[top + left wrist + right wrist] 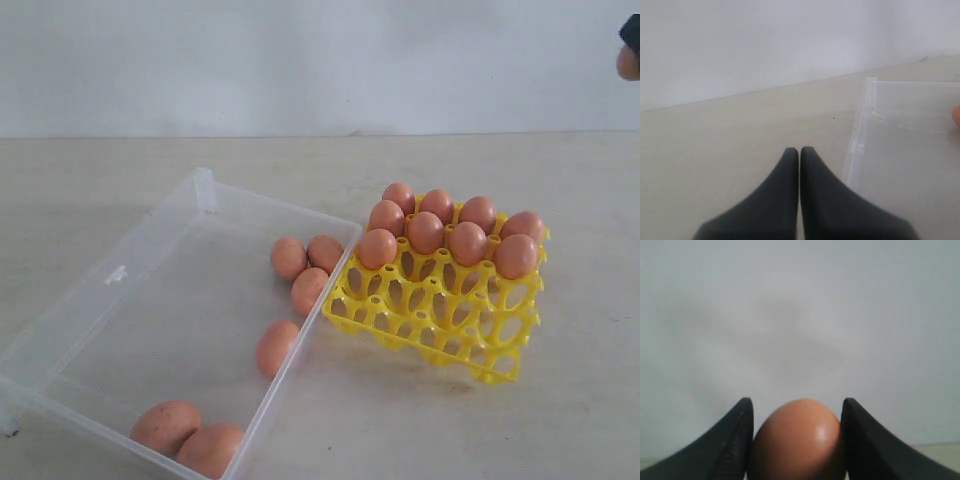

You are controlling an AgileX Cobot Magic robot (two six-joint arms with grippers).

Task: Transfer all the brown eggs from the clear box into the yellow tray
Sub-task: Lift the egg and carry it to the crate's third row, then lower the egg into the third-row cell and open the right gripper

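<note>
Six in the box: brown eggs (309, 290) lie loose in the clear box (120, 330). Three bunch at the far corner next to the tray, one sits alone along that wall, and two touch at the near end.
Nine in the tray: eggs fill the two back rows of the yellow tray (440, 320), plus one cup of the third row on the box side. The tray stands just beside the box (touching or not, I cannot tell).
Cut off: the nearest egg (210, 450) and the box's near corner run past the lower frame edge in the exterior view.
Right arm: the right gripper (796, 401) is clamped on the held egg (797, 440), whose lower part is out of frame. In the exterior view only a dark scrap and a bit of egg show at the top right corner, high above the table.
Left arm: the left gripper (799, 150) has its fingers pressed together with nothing between them, over bare table just beside the box's corner. An orange sliver sits at that view's edge (too little to identify).
Surface: the table (560, 420) is pale, matte, beige-grey.
Room: a plain white wall (300, 60) stands behind.
Labels: the clasp tab (116, 273) on the box rim is too small to show any marking.
</note>
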